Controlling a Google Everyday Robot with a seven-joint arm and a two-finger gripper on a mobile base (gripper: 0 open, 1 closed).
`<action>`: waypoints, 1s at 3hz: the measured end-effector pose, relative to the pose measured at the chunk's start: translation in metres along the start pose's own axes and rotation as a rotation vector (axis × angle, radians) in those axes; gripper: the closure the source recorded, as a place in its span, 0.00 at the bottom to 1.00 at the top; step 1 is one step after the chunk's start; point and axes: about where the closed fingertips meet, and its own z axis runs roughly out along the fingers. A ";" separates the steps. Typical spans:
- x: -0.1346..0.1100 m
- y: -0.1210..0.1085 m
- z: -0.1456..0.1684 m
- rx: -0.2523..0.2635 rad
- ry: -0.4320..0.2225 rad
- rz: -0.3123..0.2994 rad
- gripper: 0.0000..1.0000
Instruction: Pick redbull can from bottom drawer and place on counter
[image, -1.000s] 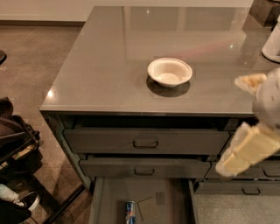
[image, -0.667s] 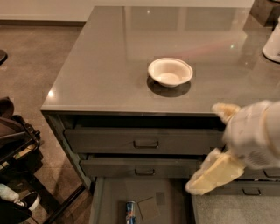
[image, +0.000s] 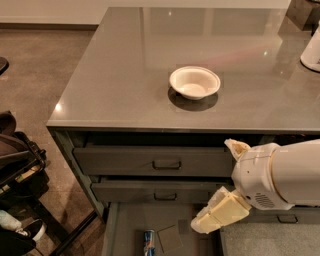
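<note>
While the redbull can sits in the open bottom drawer, just left of a grey card, the end effector hangs right of both, fully open. A white bowl rests on the surface.

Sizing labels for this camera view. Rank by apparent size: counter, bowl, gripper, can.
1. Counter.
2. Gripper, at the open bottom drawer's right side, nearer the camera.
3. Bowl.
4. Can, in that drawer.
</note>
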 end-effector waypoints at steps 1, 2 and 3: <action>0.010 0.012 0.012 0.021 -0.040 0.043 0.00; 0.039 0.039 0.063 0.013 -0.110 0.128 0.00; 0.045 0.058 0.123 -0.024 -0.220 0.197 0.00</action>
